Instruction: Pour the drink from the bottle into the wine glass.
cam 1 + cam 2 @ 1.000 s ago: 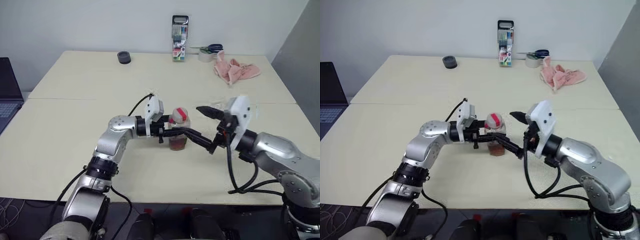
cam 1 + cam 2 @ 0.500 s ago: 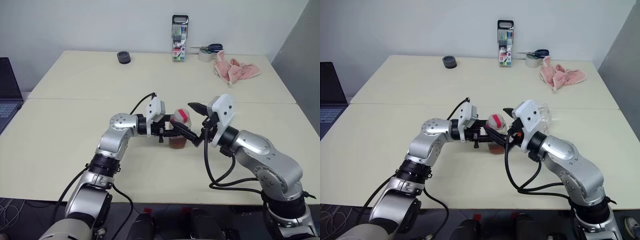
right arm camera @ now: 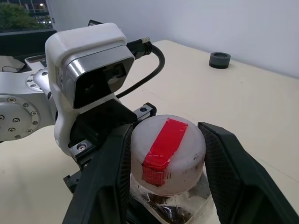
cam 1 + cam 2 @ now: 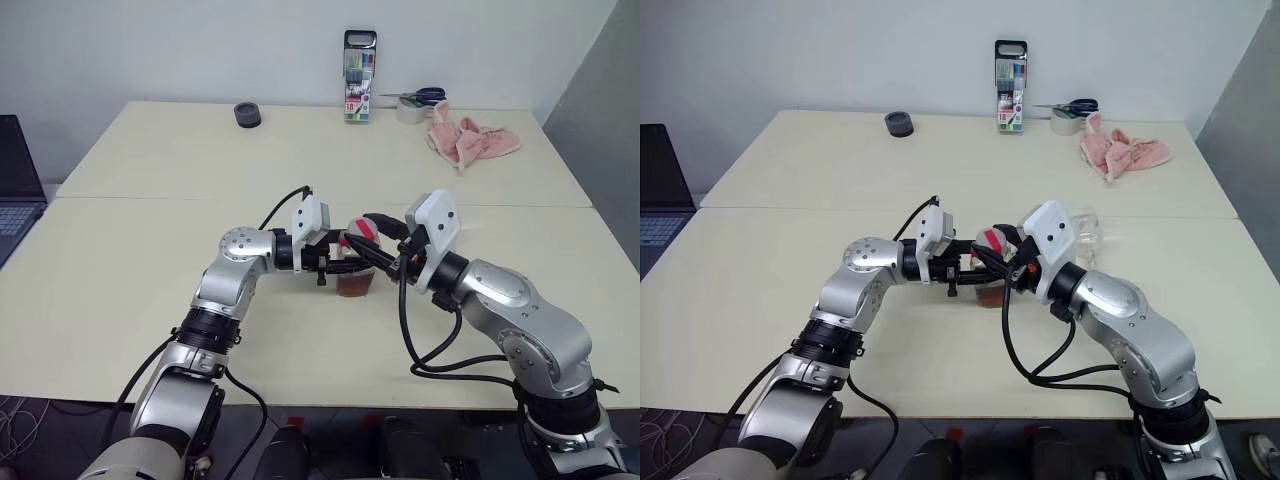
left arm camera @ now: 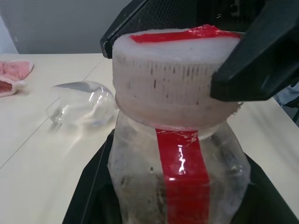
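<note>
A small clear bottle (image 4: 356,268) stands upright near the middle of the table (image 4: 150,260), with a reddish-brown drink (image 4: 355,287) in its lower part. Its cap (image 3: 167,145) is white, and a red strip runs over it and down the side. My left gripper (image 4: 350,266) comes in level from the left and is shut on the bottle's body. My right gripper (image 4: 370,230) reaches in from the right, one finger pressed on each side of the cap. The wine glass (image 5: 80,101) is clear and lies on the table just behind my right wrist (image 4: 1092,228).
Along the far edge are a pen case (image 4: 360,62), a tape roll (image 4: 408,110), scissors (image 4: 425,96), a pink cloth (image 4: 465,140) and a small black ring (image 4: 248,114). A laptop (image 4: 15,190) sits off the left side.
My right gripper has moved left to the bottle, and its fingers have closed from wide open onto the cap. The left gripper and the bottle have stayed put.
</note>
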Motion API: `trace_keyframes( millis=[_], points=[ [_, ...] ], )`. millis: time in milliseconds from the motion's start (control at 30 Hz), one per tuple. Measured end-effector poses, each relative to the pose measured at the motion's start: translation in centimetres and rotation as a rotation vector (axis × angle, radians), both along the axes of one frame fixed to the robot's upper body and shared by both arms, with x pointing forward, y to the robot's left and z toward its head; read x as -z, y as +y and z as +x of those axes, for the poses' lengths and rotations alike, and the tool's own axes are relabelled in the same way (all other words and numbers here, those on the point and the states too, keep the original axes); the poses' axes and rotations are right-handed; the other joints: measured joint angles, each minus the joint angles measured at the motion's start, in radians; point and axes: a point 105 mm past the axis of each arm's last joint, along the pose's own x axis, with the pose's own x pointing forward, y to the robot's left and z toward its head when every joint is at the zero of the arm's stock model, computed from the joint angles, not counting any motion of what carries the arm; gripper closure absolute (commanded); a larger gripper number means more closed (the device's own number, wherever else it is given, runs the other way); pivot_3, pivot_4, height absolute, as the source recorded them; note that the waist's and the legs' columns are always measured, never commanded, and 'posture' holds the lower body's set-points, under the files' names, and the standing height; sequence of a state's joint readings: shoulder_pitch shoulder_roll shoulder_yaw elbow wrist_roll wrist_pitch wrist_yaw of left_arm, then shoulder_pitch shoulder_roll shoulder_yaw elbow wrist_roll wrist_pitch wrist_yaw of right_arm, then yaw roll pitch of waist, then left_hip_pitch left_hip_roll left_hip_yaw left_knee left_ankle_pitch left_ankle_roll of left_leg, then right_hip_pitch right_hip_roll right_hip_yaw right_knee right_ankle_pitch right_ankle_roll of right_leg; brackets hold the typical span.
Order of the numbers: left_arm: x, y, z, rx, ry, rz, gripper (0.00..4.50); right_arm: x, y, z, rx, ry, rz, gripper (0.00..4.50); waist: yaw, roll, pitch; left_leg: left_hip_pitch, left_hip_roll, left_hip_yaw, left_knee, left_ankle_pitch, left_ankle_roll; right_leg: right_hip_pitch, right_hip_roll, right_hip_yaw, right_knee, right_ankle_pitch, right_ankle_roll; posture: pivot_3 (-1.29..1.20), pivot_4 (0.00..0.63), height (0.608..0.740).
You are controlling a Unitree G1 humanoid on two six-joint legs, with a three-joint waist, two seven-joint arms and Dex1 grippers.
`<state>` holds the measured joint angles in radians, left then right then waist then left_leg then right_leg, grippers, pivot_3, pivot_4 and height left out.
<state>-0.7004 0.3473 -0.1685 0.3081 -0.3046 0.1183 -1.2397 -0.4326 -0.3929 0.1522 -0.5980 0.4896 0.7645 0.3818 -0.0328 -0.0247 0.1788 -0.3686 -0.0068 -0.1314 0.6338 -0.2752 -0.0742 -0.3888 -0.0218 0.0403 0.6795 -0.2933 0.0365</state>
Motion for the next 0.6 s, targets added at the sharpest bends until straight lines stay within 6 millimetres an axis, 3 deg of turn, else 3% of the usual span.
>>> trace_keyframes(
  millis=[133,233,333,533,600],
  points=[
    [-0.1,-0.1,-0.3,0.025,0.002,-0.008,2.70,-0.3,-0.3,0.0,-0.112,-0.032,-0.074,2.65,0.000,0.000,0.000,0.000,0.000,0.000,0.001,0.000,0.000,0.000,0.000,0.000,0.000,0.000,0.000,0.00,0.150,0.740],
    [-0.3,-0.9,-0.8,0.076,0.009,-0.020,2.70,-1.5,-1.7,0.6,-0.375,-0.073,-0.278,2.65,-0.001,0.006,0.007,-0.002,-0.001,0.000,0.007,0.000,0.001,0.001,0.000,-0.001,0.000,0.001,0.002,0.00,0.150,0.740],
    [-0.9,-1.2,-0.9,0.090,-0.007,-0.026,2.70,-2.0,-2.1,0.7,-0.439,-0.087,-0.276,2.65,-0.002,0.006,0.007,-0.003,0.000,0.000,0.007,0.000,0.001,0.000,0.001,-0.001,0.000,0.001,0.001,0.00,0.150,0.740],
    [-1.0,-1.1,-0.3,0.042,0.011,-0.050,2.70,-1.9,-2.9,1.8,-0.326,-0.122,-0.247,0.69,0.000,0.006,0.007,-0.014,-0.001,-0.001,0.012,0.000,0.000,-0.008,-0.001,-0.001,0.002,0.002,0.002,0.00,0.150,0.740],
    [-0.9,-1.0,0.0,0.021,0.021,-0.060,2.70,-2.5,-3.4,1.7,-0.270,-0.155,-0.232,0.67,0.001,0.006,0.007,-0.014,-0.001,-0.002,0.012,0.001,-0.001,-0.008,-0.001,-0.002,0.002,0.002,0.002,0.00,0.150,0.740]
  ],
)
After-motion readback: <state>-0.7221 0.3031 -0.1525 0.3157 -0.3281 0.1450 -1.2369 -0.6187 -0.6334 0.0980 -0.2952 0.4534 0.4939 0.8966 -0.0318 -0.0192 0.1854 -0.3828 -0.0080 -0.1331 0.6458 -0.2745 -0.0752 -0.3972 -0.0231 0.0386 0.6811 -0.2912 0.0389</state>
